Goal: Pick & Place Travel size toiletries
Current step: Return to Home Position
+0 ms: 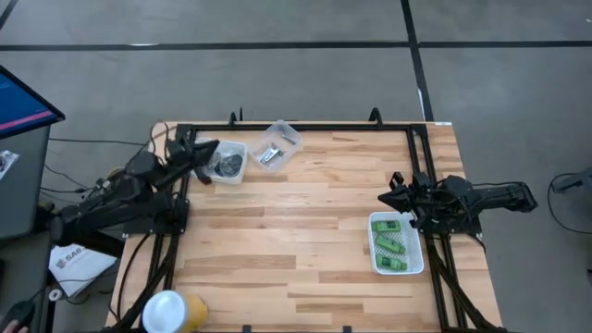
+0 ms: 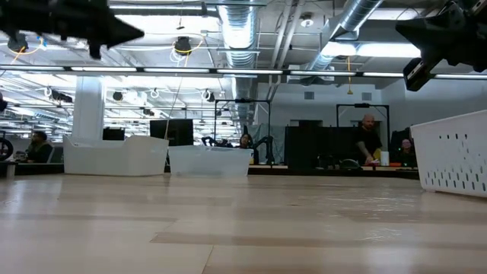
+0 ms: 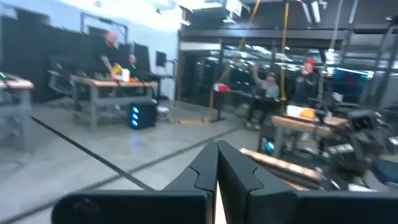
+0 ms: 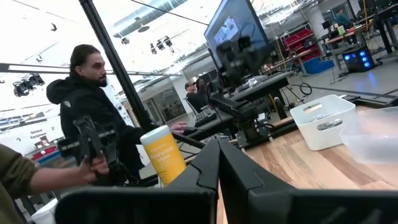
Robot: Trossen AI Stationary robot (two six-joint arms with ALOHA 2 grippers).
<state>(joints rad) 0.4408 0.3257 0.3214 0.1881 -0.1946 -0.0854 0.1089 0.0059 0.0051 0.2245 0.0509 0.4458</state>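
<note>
1. L gripper (image 1: 209,148): raised above table (image 1: 296,231) nr far-left corner, tip at rim of white tub (image 1: 231,180). Fingers pressed together, nothing betw them; same in L wrist view.
2. R gripper (image 1: 387,194): raised by right edge, abt halfway along, just past far end of white mesh basket (image 1: 373,245). Fingers closed too, empty; same in R wrist view.
3. Green bottles (image 1: 393,243): 3, lying side by side inside mesh basket, at right edge toward near-right corner.
4. Dark grey jars (image 1: 227,165): inside white tub nr far-left corner. Count can't tell.
5. Silver tools (image 1: 269,154): inside clear tub (image 1: 291,134) at far edge, just beside white tub on its right, skewed to table edge. Individual tools too small to tell apart.
6. Low view: both arms up high, well clear of tabletop. Basket wall at right, both tubs farther back at left.
7. Yellow-and-white canister (image 1: 171,312): on table, by near-left corner.
8. R wrist view, beyond table's left edge: person in dark hoodie (image 4: 87,106), plus a hand (image 4: 93,165) w/ olive sleeve holding small dark device.
9. More people at benches in room behind, seen in low and L wrist views.
</note>
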